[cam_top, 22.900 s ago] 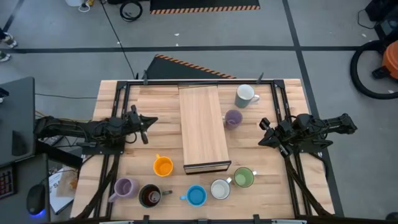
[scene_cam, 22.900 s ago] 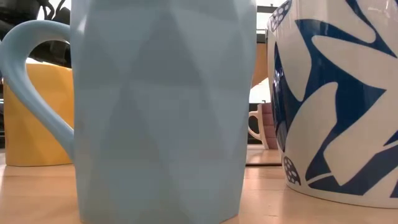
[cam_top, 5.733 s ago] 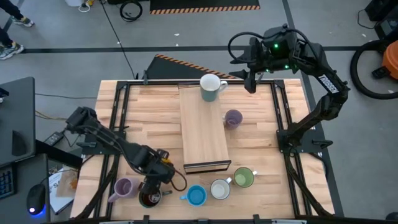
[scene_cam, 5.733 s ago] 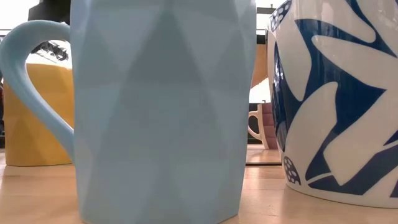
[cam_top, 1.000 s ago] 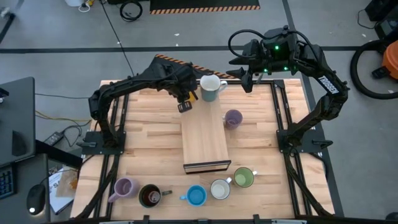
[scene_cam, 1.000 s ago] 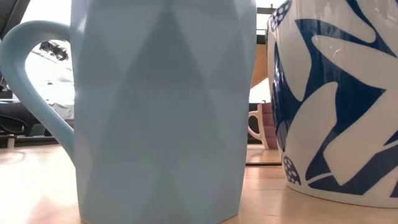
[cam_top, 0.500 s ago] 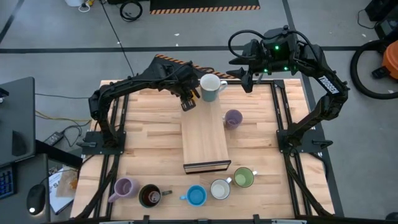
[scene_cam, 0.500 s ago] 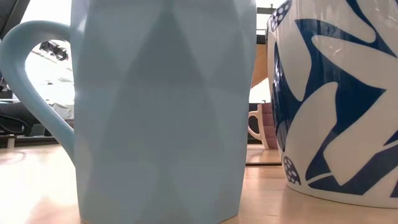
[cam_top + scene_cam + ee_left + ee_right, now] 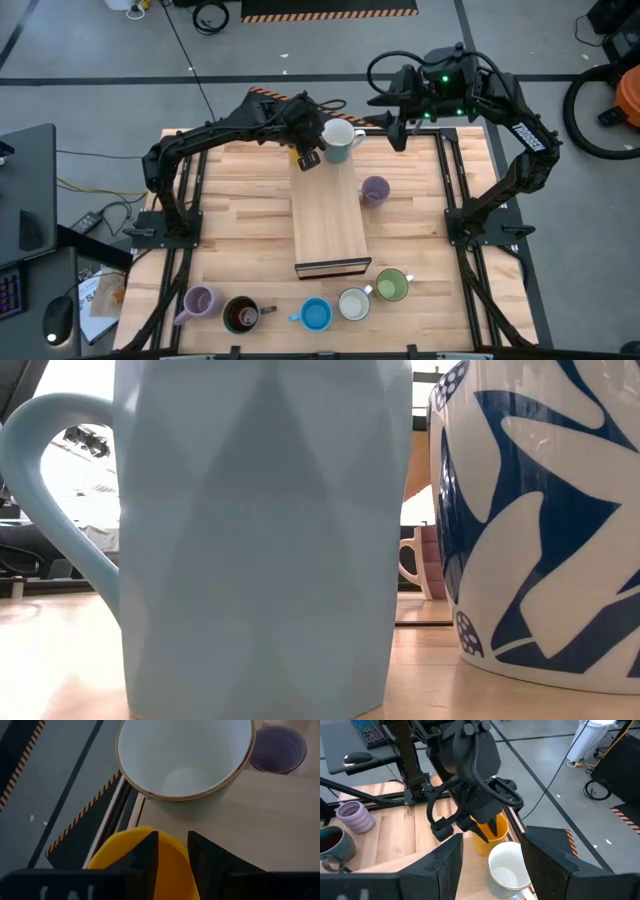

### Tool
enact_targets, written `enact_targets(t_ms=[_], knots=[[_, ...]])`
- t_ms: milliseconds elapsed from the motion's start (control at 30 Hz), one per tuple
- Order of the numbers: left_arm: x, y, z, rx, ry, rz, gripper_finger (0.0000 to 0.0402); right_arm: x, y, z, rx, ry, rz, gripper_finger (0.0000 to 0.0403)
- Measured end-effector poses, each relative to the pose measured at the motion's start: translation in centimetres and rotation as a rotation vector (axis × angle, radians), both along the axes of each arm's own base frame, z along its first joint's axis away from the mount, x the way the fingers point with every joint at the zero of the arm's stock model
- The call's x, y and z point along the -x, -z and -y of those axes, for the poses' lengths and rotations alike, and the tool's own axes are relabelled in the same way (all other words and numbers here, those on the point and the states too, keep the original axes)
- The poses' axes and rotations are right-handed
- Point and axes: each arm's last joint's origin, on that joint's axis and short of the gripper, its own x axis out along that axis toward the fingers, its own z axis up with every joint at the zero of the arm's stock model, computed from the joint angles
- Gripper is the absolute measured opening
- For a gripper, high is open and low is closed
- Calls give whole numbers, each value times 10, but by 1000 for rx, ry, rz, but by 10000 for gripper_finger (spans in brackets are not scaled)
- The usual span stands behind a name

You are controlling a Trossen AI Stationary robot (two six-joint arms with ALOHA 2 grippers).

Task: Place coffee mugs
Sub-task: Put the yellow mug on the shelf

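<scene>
My left gripper [image 9: 308, 158] hovers over the far end of the long pale board [image 9: 328, 215], right beside a white mug [image 9: 340, 140] that stands there. Under it is the orange mug [image 9: 490, 837], upright; the open fingers stand on either side of its wall. My right gripper [image 9: 397, 135] is open over the table's far edge, just right of the white mug, with nothing between its fingers. A lavender mug [image 9: 374, 190] stands on the table to the right of the board. My left gripper has one finger [image 9: 145, 857] on each side of the orange mug's wall at the rim [image 9: 172, 862]. Whether either finger touches the wall I cannot tell. Whether the upright mug rests on the board does not show.
Along the near edge stand a lavender mug [image 9: 200, 300], a dark brown one [image 9: 240, 313], a blue one [image 9: 316, 314], a white one [image 9: 353, 303] and a green one [image 9: 391, 285]. The blue mug [image 9: 250, 540] and the white patterned one [image 9: 540, 520] fill the low view.
My left gripper has moved along the board toward the table's far edge and a little right, ending close beside the white mug, with the orange mug under it. My right arm has risen and moved to the table's far edge, and its gripper has opened.
</scene>
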Motion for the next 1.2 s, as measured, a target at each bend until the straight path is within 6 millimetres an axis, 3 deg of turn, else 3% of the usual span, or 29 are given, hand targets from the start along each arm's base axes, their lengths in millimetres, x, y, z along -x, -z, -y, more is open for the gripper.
enact_targets(t_ms=[467, 633, 833, 967, 1200], knots=[[2, -2, -7, -36, -2, 1, 111, -1, 0, -5, 26, 17, -8, 206], [14, -25, -2, 12, 36, -11, 111, -1, 0, -4, 31, 17, -9, 206], [29, -42, 9, 48, 187, -107, 111, -2, -1, -4, 47, 11, -7, 206], [34, -36, 14, 25, 313, -242, 111, -2, -2, -4, 51, 10, 9, 206], [29, -28, 27, -185, 578, -422, 111, -3, -3, -4, 52, 11, 26, 206]])
